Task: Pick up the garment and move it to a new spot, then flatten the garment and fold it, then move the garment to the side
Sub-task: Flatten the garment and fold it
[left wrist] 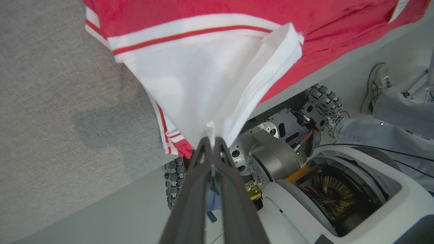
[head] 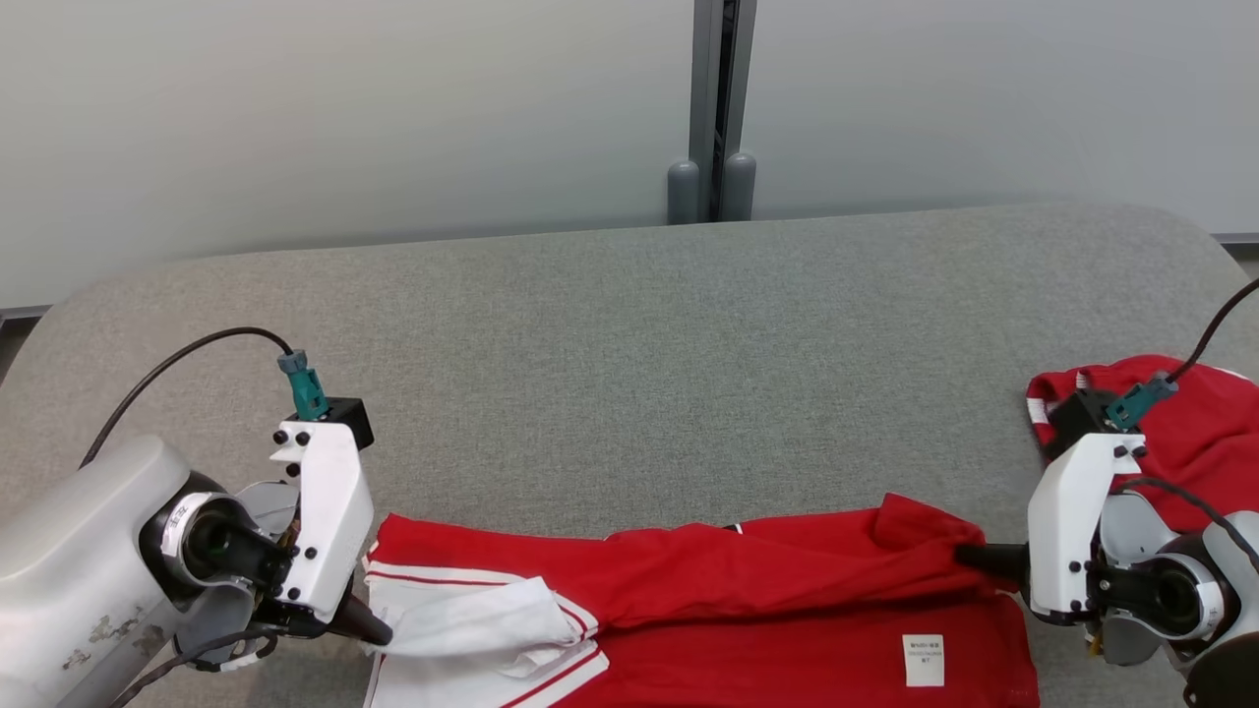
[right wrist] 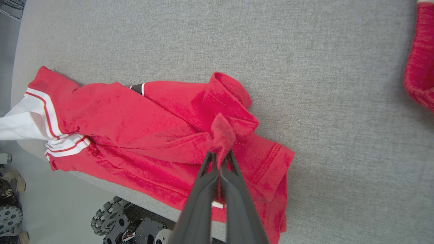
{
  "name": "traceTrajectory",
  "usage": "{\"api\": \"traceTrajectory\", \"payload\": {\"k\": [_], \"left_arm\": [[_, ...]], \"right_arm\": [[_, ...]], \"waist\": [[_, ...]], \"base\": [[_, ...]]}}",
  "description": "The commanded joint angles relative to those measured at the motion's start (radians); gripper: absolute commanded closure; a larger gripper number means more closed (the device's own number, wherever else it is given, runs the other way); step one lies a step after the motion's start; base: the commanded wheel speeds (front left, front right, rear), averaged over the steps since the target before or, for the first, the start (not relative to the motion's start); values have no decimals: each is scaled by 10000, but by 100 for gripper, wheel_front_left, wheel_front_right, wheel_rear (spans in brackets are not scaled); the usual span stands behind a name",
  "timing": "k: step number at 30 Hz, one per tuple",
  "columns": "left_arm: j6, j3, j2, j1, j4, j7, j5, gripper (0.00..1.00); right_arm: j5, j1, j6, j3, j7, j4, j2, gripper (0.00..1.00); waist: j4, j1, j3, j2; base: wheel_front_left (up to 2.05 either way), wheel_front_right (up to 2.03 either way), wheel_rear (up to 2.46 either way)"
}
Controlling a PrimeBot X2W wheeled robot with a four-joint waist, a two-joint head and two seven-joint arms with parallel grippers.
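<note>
You have the red shirt (head: 767, 590) lying along the near edge of the grey table (head: 629, 324), partly overhanging it. Your left gripper (left wrist: 212, 139) pinches its white end and your right gripper (right wrist: 220, 156) a red bunch, opposite ends, probably to stretch it flat.

Garment (head: 787, 610) at table (head: 629, 344) near edge, other cloth (head: 1200, 442) rightward

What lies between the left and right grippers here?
The red garment spans that stretch, left gripper pinching its white part, right gripper its red edge; head view.
</note>
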Motion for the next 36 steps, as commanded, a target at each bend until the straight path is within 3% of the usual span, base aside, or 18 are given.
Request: {"api": "traceTrajectory", "payload": {"k": [1,16,17,18,19,29,36], "left_arm": [[127,-2,98,145,-145,89,-77,100],[317,-195,51,637,-410,208,-173,100],[294,-207,26,654,-370,154,-153,77],[289,-224,11,668,-326,116,-135,11],[260,-256,1,706,-275,111,-122,0],[112,-263,-121,740,52,-70,-6,0],[-255,285,-46,476,-83,-1418,466,0]], "right_arm": [[-184,42,9,109,43,-9,-147,100],[-247,-382,9,610,-275,732,-8,100],[-252,-401,9,640,-290,765,33,80],[-248,-415,9,657,-284,804,64,22],[-246,-412,9,661,-256,869,74,0],[-9,-365,9,596,99,893,61,0],[363,-217,9,-384,-681,-41,-88,0]], "waist": [[-3,0,51,0],[-99,0,134,0],[-114,0,130,0],[-127,0,120,0],[-140,0,105,0],[-222,0,-238,0],[-190,0,-486,0]], "base": [[0,0,0],[0,0,0],[0,0,0],[0,0,0],[0,0,0],[0,0,0],[0,0,0]]}}
